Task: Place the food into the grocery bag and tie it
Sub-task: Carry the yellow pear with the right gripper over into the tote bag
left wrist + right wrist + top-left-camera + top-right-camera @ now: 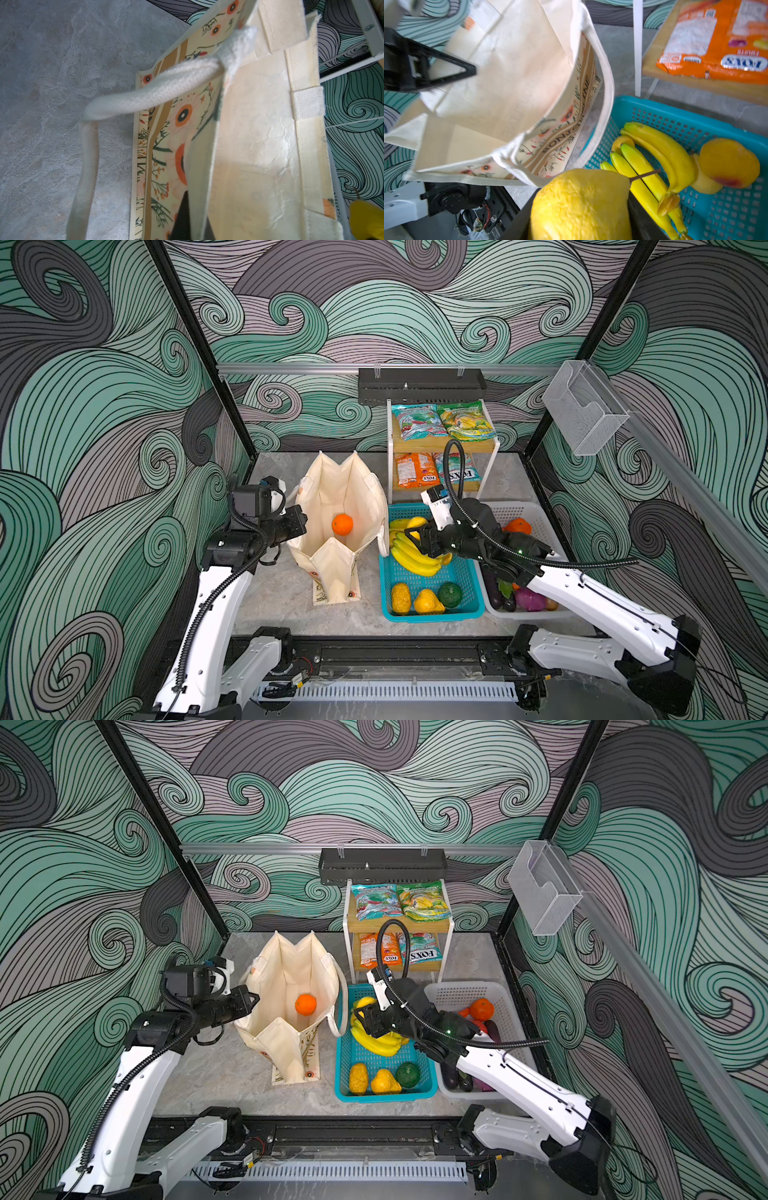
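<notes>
The grocery bag [332, 489] stands upright and wide open near the middle of the tabletop [282, 597], a little toward its left edge; an orange [342, 524] lies on the bag's floor. The left gripper [300, 521] is closed tight on the rim of the bag's left wall; in the left wrist view a dark finger [182, 216] presses against the printed outside of that wall, and a white rope handle [145, 91] loops out over the tabletop.

The right gripper [417, 534] hovers over the rear part of the teal basket [428, 617], just beside the bag's right wall; its jaws stand about half apart, clamped on a yellow pear [581, 203] with a thin brown stem; the pear is clear of the basket and outside the bag.

The teal basket sits just right of the bag; bananas [413, 562] lie in it under the gripper, with two yellow fruits and a green one at its front end. A white basket [536, 616] touches it on the right, close to the tabletop's right edge, holding another orange and purple vegetables. A rack [494, 456] stands at the rear edge, behind the baskets; snack packets [419, 420] lie on both its shelves.
</notes>
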